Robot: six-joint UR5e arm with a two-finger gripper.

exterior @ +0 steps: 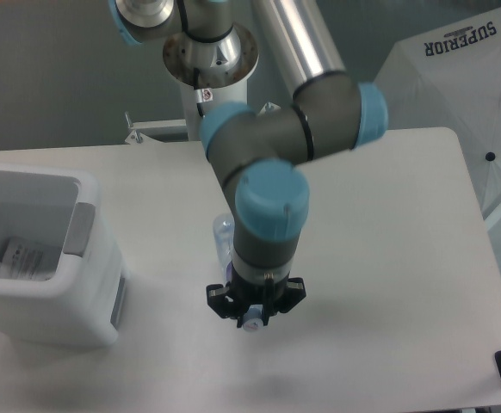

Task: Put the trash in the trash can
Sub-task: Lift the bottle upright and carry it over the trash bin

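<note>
The gripper [252,311] grips the clear bottle [224,236] with jaws closed, well right of the trash can [78,297]

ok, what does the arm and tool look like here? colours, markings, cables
The arm has a polished silver tube, dark grey joint housings and light blue end caps. The tool is small and black. A thin black cable runs down the white base column.

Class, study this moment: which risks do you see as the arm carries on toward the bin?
1. The bottle is mostly hidden behind the wrist; the grip of the gripper cannot be confirmed, so it might slip.
2. The trash can sits well to the side; its near wall could be clipped.
</note>
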